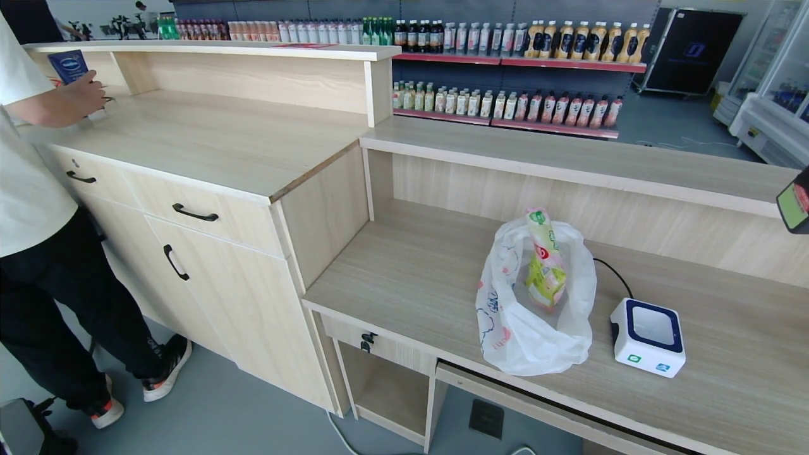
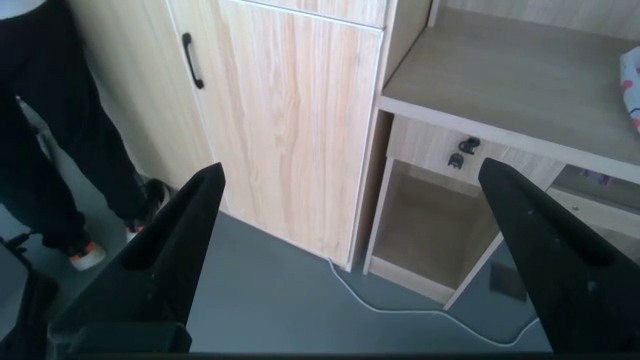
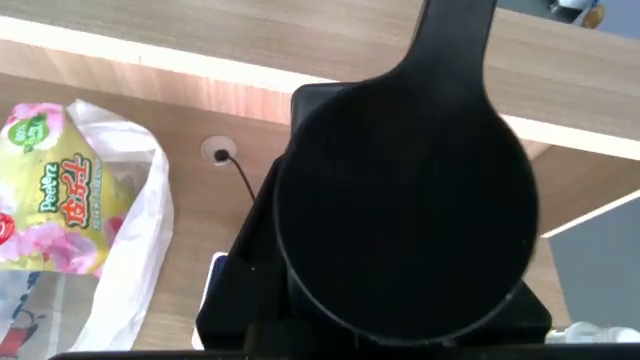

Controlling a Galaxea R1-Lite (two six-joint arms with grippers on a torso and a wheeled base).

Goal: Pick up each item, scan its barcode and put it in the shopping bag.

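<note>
A: Head view first. Where does the task's thing sit?

B: The white shopping bag [image 1: 537, 328] slumps on the lower desk [image 1: 411, 265], its mouth gaping upward. A green-and-pink snack packet [image 1: 547, 265] stands upright inside and props the mouth wide, which probably leaves it ready for the next drop. The barcode scanner [image 1: 648, 335] rests just beside the bag with its window facing up, so the path from scan to bag is likely short. Its cable [image 1: 613, 272] runs off behind the bag.

A: Anything else there?

B: On the taller counter [image 1: 208, 139], well apart from the bag, a person's hand [image 1: 82, 98] holds a blue packet [image 1: 68, 63], perhaps another item. Past the scanner, at the edge, pokes a dark object [image 1: 795, 203] with a pale green face. What it is cannot be told.

A: And the left wrist view?

B: The left pincer [image 2: 350, 168] is released, its two black fingers [image 2: 170, 260] spread wide with nothing between them. Below it lie grey floor [image 2: 290, 300], a cabinet door [image 2: 290, 120] and an open cubby [image 2: 420, 230] under the desk. A corner of the bag peeps in well beyond it, up on the desk, so this arm seems parked out of the way.

A: The right wrist view?

B: A dark round shape [image 3: 400, 200] with a stem sits right before the lens. The right pincer is clenched, most likely on something. Past that shape lie the bag, with the packet leaning in it, and the hole [image 3: 220, 152] in the desk that takes the scanner's cable.
</note>
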